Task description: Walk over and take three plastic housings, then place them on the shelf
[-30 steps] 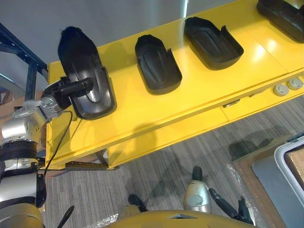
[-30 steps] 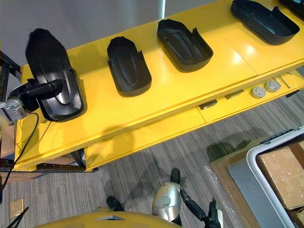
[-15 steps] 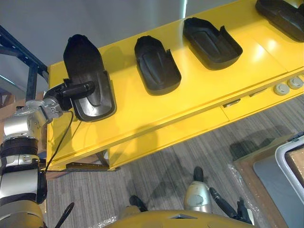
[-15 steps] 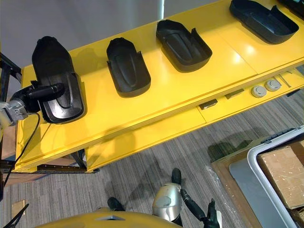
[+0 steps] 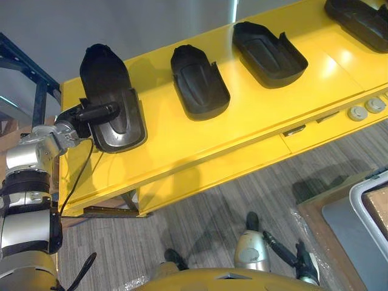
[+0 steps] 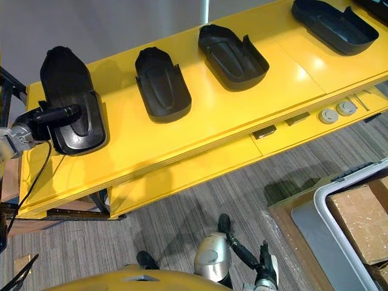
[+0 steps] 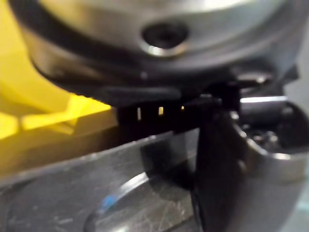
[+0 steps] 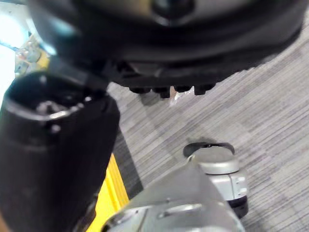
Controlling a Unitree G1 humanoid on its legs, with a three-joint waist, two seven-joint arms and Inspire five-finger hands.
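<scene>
A long black plastic housing (image 5: 108, 85) lies at the left end of the yellow shelf (image 5: 182, 145), open side up. My left hand (image 5: 77, 115) grips its near left rim; the thumb (image 5: 100, 111) reaches across the inside, and the fingers are hidden under the edge. The left wrist view shows the housing's scuffed inner face (image 7: 96, 203) right under that hand. Two more black housings (image 5: 199, 82) (image 5: 270, 53) lie further right, and a fourth (image 5: 357, 15) sits at the far corner. My right hand (image 6: 262, 271) hangs low over the carpet, fingers relaxed and holding nothing.
A dark blue rack frame (image 5: 27, 70) stands just left of the shelf. Two round silver knobs (image 5: 367, 109) sit on the shelf's front ledge. At the lower right, a white-rimmed crate (image 6: 324, 200) holds a cardboard box (image 6: 364, 221).
The held housing has come down from a raised, tilted pose to rest flatter on the shelf, and the left hand has sunk slightly with it. The right hand has swung a little.
</scene>
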